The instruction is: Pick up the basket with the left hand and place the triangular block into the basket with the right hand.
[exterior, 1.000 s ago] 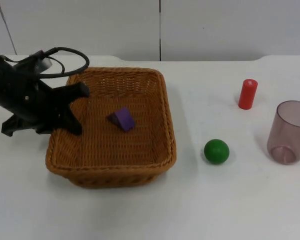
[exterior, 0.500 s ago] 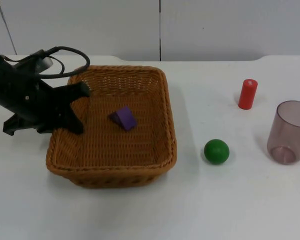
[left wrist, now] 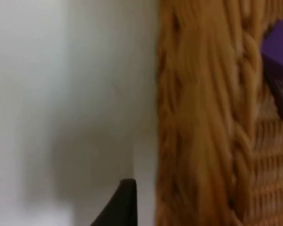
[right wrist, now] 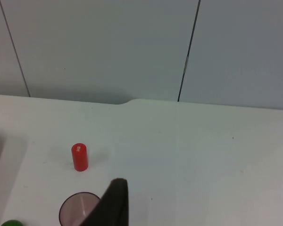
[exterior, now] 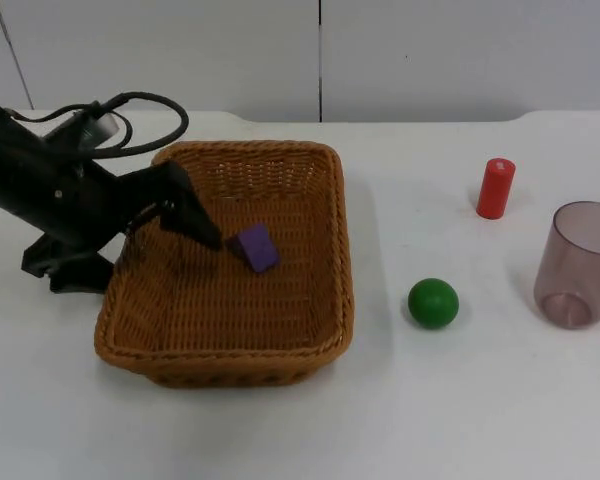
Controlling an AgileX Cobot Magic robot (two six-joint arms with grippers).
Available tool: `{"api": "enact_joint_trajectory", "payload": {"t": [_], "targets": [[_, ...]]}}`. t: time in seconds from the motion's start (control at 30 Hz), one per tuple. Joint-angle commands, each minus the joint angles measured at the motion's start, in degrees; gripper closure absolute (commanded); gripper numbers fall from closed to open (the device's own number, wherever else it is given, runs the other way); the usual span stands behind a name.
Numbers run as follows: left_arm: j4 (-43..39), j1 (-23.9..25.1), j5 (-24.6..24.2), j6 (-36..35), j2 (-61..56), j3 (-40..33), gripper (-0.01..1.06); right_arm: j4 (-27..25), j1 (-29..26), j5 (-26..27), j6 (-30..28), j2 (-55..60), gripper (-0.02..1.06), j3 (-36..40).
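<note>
The wicker basket (exterior: 230, 330) sits toward the desk's left edge; the left gripper (exterior: 130, 240) straddles its left rim with fingers spread — one inside. The purple triangular block (exterior: 256, 247) lies inside the basket.

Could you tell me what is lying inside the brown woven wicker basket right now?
A purple triangular block lies on the floor of the brown woven wicker basket. One finger of the left gripper reaches in over its left rim, covering part of the floor there.
</note>
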State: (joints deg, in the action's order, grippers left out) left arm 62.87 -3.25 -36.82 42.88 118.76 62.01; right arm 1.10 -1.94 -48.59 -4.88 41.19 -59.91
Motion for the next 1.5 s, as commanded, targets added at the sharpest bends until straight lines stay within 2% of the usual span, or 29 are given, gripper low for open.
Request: {"api": "enact_joint_trajectory", "payload": {"t": [0.0,0.1,0.17,0.2,0.33,0.37,0.47,0.5,0.6,0.7,0.83,0.9,1.07,1.2,1.27,1.37,1.4,1.47], "targets": [[0.52,-0.46,-2.40,0.29,-0.51,0.25,0.00,0.24,-0.24,0.61,-0.50,-0.35,0.00,0.29],[-1.69,-0.46,-3.14,-1.69,-1.02,0.09,0.00,0.24,-0.24,0.61,-0.50,-0.35,0.00,0.29],[-7.25,-0.87,2.27,-7.24,-3.84,-1.62,0.00,0.24,-0.24,0.46,-0.50,-0.35,0.00,0.29],[-7.25,-0.87,2.27,-7.24,-3.84,-1.62,0.00,0.24,-0.24,0.46,-0.50,-0.35,0.00,0.29],[-21.22,-0.85,10.81,-17.41,-11.29,-5.12,0.00,-0.23,-0.24,0.34,-0.50,-0.35,0.00,0.29],[-21.22,-0.85,10.81,-17.41,-11.29,-5.12,0.00,-0.23,-0.24,0.34,-0.50,-0.35,0.00,0.29],[-35.82,-0.85,15.00,-29.68,-17.23,-7.54,0.00,-1.49,-0.24,0.34,-0.50,-0.35,0.00,0.29],[-42.98,-0.85,15.76,-34.34,-19.91,-8.65,0.00,-1.90,-0.24,0.34,-0.50,-0.35,0.00,0.29],[-47.75,-0.85,16.54,-38.44,-24.18,-9.97,0.00,-1.90,-0.24,0.34,-0.50,-0.35,0.00,0.29],[-49.72,-0.85,17.47,-39.06,-28.50,-11.55,0.00,-1.90,-0.24,0.34,-0.50,-0.35,0.00,0.29],[-52.69,-0.85,18.11,-39.06,-39.98,-14.46,0.00,-1.90,-0.24,0.34,-0.50,-0.35,0.00,0.29],[-52.87,-0.85,18.11,-39.06,-41.39,-14.74,0.00,-1.90,-0.24,0.34,-0.50,-0.35,0.00,0.29],[-54.62,-0.74,14.83,-39.06,-53.90,-14.86,0.00,-1.67,-0.24,0.34,-0.50,-0.35,0.00,0.29],[-56.11,-0.74,15.19,-39.06,-61.33,-14.86,0.00,-1.10,-0.24,1.32,-0.50,-0.35,0.00,0.29],[-58.11,-0.74,16.88,-39.06,-65.66,-14.86,0.00,-1.10,-0.24,2.41,-0.50,-0.35,0.00,0.29],[-64.08,-0.74,22.27,-39.06,-71.89,-14.86,0.00,-1.63,-0.24,5.71,-0.50,-0.35,0.00,0.29],[-64.08,-0.74,22.27,-39.06,-71.89,-14.86,0.00,-1.63,-0.24,5.71,-0.50,-0.35,0.00,0.29],[-65.55,-0.74,25.86,-39.06,-76.07,-14.86,0.00,-1.63,-0.24,6.54,-0.50,-0.35,0.00,0.29]]}}
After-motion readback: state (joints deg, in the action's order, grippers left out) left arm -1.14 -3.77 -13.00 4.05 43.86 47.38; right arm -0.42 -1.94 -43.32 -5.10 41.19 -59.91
